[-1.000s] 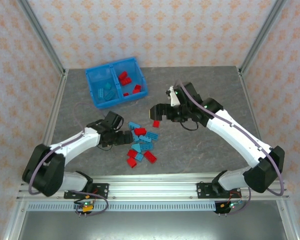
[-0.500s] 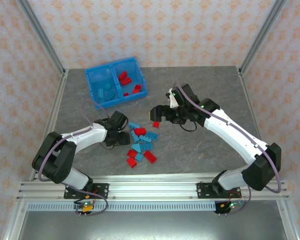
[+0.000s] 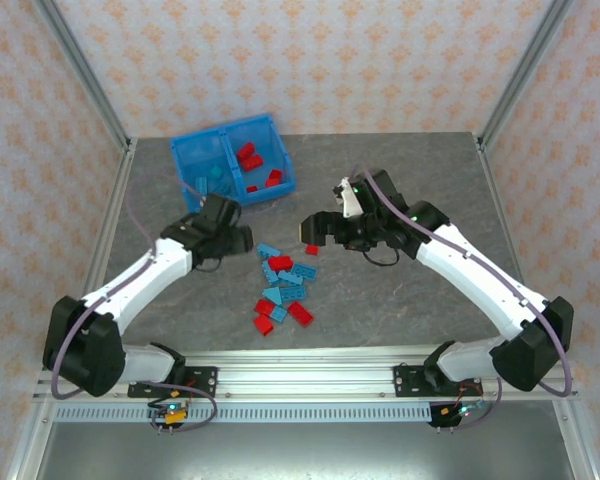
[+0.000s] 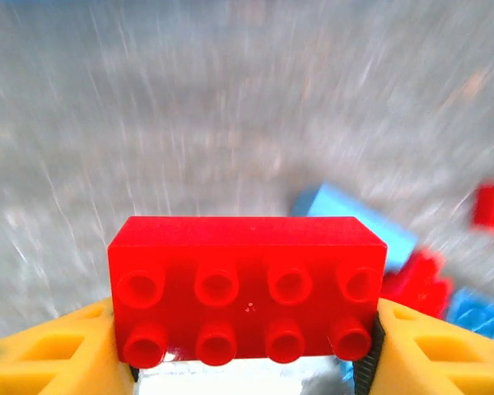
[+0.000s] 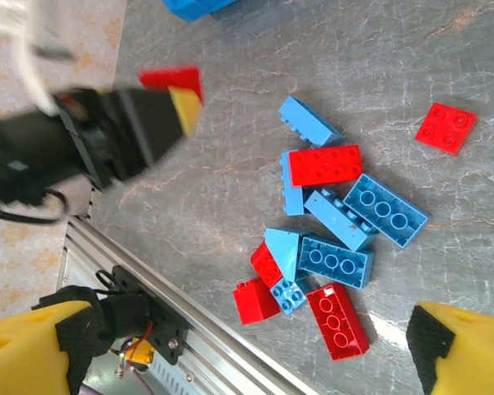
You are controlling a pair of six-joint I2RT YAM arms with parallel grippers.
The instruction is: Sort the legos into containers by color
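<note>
Containers, halves of one translucent blue rectangular plastic bin (image 3: pixel 184 165), sat far-left on grey marbled table (image 3: pixel 410 180), light blue bricks (image 3: pixel 215 180) left, red bricks (image 3: pixel 250 157) right. Loose red and light blue plastic legos (image 3: pixel 282 285) lay piled mid-table beside the right gripper (image 5: pixel 247 350), spread wide; left gripper (image 4: pixel 247 354) pinched a red eight-stud brick (image 4: pixel 247 276) near the bin.

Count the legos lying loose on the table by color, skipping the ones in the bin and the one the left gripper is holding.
Red legos: 5
Light blue legos: 7
Total: 12
</note>
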